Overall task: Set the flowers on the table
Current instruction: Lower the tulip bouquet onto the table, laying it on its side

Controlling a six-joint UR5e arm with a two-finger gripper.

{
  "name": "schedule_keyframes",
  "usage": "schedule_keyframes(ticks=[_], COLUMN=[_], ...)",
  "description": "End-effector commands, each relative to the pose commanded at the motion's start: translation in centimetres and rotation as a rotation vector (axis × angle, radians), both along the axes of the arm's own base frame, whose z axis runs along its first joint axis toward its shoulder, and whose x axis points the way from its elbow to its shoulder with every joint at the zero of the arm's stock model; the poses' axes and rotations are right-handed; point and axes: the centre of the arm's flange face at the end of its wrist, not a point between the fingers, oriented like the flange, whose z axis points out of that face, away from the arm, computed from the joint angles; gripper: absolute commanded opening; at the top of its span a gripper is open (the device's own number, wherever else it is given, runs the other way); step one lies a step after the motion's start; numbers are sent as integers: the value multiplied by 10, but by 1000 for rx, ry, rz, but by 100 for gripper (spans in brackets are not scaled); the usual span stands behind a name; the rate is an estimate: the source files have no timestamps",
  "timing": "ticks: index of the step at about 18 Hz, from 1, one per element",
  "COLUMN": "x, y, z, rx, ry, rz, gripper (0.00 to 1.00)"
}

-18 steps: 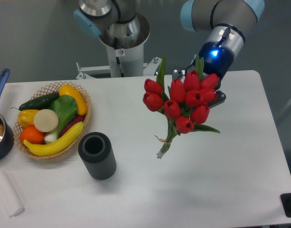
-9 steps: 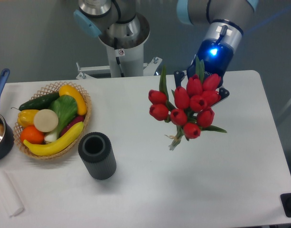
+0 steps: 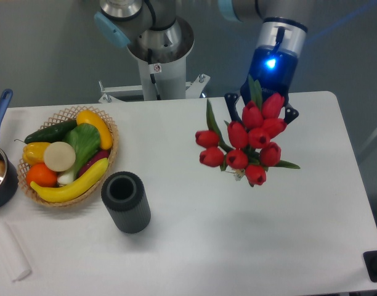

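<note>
flowers (image 3: 247, 140) held by gripper (image 3: 260, 106), blooms toward camera (stems hidden)

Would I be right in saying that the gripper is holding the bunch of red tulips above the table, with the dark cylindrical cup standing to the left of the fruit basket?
Not quite. The camera view shows the dark cylindrical cup standing to the right of the fruit basket, near its lower right edge. The rest holds: the gripper is holding the red tulips above the table.
</note>
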Motion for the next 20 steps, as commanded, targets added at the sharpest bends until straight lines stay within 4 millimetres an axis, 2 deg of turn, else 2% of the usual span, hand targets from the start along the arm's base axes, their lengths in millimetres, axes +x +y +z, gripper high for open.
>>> schedule_keyframes(ticks=[7, 10, 15, 18, 20], x=[20, 27, 13, 15, 12], y=[18, 22, 32, 56, 70], z=[-34, -64, -111, -153, -173], rx=[-342, -551, -709, -877, -980], ry=[98, 128, 127, 167, 199], rz=[64, -40, -71, -122, -128], gripper=[13, 13, 13, 13, 13])
